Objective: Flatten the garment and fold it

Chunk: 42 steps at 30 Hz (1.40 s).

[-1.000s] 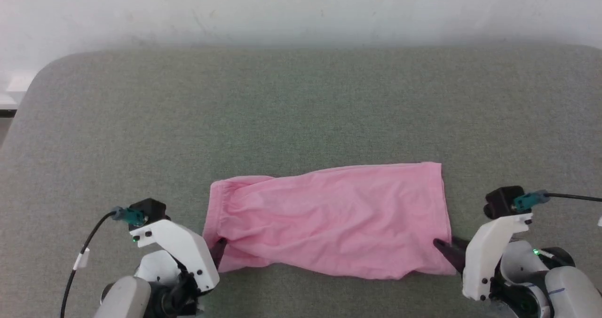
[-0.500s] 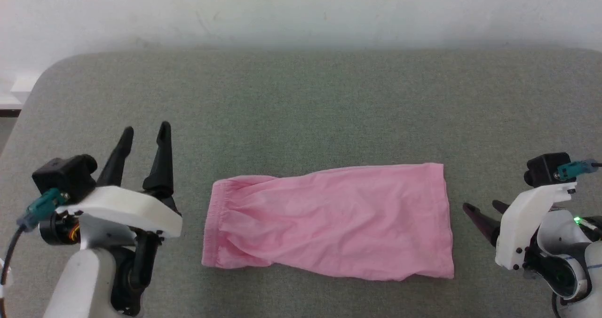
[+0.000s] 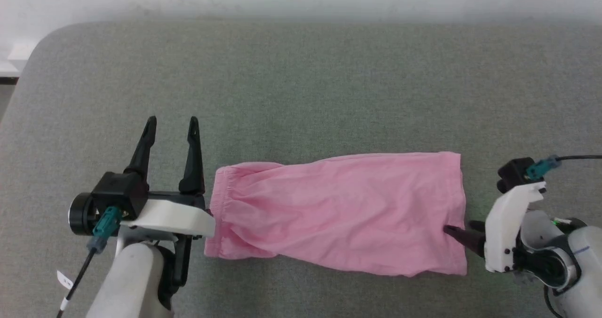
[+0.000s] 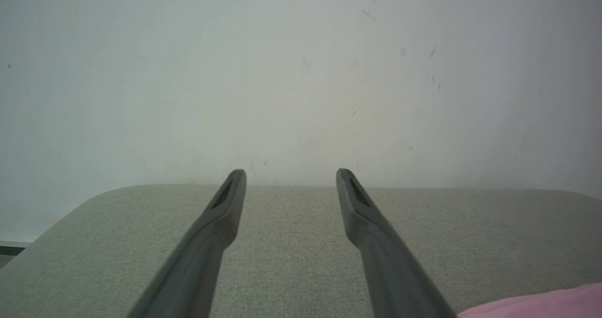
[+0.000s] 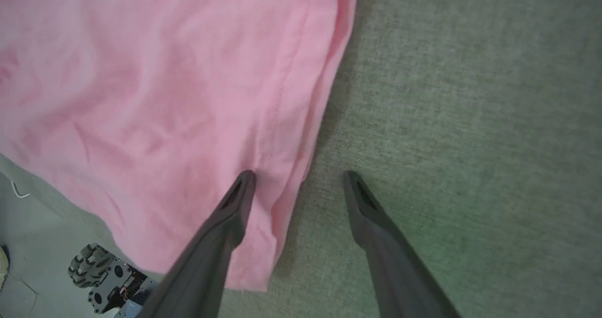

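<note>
Head view: the grey cloth-covered table (image 3: 301, 83) carries the light pink thin fabric shorts (image 3: 338, 214), folded in half lengthwise on the robot's side of it. The left gripper (image 3: 172, 120) gapes empty beside the gathered waistband. The right gripper (image 5: 298, 176), spread and holding nothing, straddles the hem. Closing there may pinch one layer only, or drag fresh wrinkles in.

Lab: grey padded table (image 3: 301, 73), bare wall (image 4: 301, 73)

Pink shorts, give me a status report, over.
Left gripper open, empty, beside the waistband. Right gripper open, straddling the hem edge, no grip. Shorts folded in half lengthwise on the grey table, some wrinkles. Nothing in the way.
</note>
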{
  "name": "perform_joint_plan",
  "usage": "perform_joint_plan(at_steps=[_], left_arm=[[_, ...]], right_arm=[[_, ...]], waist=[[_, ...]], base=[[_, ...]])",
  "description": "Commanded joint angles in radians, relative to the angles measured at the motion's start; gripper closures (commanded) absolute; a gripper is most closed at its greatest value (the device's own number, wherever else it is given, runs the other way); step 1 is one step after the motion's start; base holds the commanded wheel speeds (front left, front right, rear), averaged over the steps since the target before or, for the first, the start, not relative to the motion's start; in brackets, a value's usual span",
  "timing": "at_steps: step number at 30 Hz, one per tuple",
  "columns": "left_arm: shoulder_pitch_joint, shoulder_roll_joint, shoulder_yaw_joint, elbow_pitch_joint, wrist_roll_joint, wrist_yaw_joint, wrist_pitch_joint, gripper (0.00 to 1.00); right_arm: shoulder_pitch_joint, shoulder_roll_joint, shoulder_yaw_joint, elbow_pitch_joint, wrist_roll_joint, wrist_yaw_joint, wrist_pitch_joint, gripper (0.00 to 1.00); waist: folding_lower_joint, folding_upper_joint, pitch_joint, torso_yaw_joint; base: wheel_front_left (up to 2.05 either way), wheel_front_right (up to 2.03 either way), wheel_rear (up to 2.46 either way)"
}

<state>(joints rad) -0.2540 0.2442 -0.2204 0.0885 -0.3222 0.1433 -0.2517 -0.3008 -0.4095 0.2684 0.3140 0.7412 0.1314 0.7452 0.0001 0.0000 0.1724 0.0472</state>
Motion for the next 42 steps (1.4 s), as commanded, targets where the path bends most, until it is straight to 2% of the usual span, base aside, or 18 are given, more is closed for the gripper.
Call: perform_joint_plan(at_steps=[1, 6, 14, 15, 16, 18, 25, 34, 42], left_arm=[[-0.013, -0.011, 0.011, 0.004, 0.004, 0.006, -0.008, 0.00], [-0.002, -0.044, 0.043, -0.008, -0.001, -0.005, -0.010, 0.00], [0.021, -0.091, 0.052, 0.044, -0.020, -0.063, -0.010, 0.00], [0.020, -0.095, 0.053, 0.054, -0.028, -0.070, -0.010, 0.00], [0.019, -0.097, 0.053, 0.066, -0.033, -0.074, -0.010, 0.00], [0.016, -0.099, 0.054, 0.083, -0.042, -0.081, -0.010, 0.00], [0.012, -0.099, 0.060, 0.105, -0.051, -0.079, -0.010, 0.00], [0.019, -0.096, 0.078, 0.096, -0.043, -0.071, -0.010, 0.00], [0.031, -0.074, 0.077, 0.102, -0.025, -0.061, -0.009, 0.00]], right_arm=[[-0.025, -0.002, 0.035, 0.010, 0.017, -0.001, -0.012, 0.00], [-0.059, -0.002, 0.122, 0.030, 0.051, -0.001, -0.040, 0.00], [-0.112, -0.016, 0.257, 0.069, 0.106, -0.001, -0.083, 0.00], [-0.117, -0.021, 0.269, 0.077, 0.112, -0.001, -0.083, 0.08], [-0.121, -0.027, 0.281, 0.083, 0.119, -0.001, -0.082, 0.60], [-0.131, -0.041, 0.300, 0.091, 0.131, -0.001, -0.085, 1.00], [-0.155, -0.088, 0.311, 0.139, 0.168, -0.001, -0.113, 1.00], [-0.174, -0.187, 0.214, 0.308, 0.153, -0.001, -0.167, 1.00], [-0.204, -0.190, 0.141, 0.470, 0.067, -0.001, -0.185, 1.00]], waist=[[-0.0001, 0.0000, 0.015, 0.008], [-0.0001, 0.0000, 0.023, 0.013], [-0.0001, 0.0000, 0.022, 0.014], [-0.0001, 0.0000, 0.022, 0.014], [-0.0001, 0.0000, 0.021, 0.013], [-0.0001, 0.0000, 0.020, 0.012], [-0.0001, 0.0000, 0.014, 0.006], [-0.0001, 0.0000, -0.008, 0.005], [-0.0001, 0.0000, -0.035, -0.010]], base=[[0.00, 0.00, 0.00], [0.00, 0.00, 0.00], [0.00, 0.00, 0.00], [0.00, 0.00, 0.00], [0.00, 0.00, 0.00], [0.00, 0.00, 0.00], [0.00, 0.00, 0.00], [0.00, 0.00, 0.00], [0.00, 0.00, 0.00]])
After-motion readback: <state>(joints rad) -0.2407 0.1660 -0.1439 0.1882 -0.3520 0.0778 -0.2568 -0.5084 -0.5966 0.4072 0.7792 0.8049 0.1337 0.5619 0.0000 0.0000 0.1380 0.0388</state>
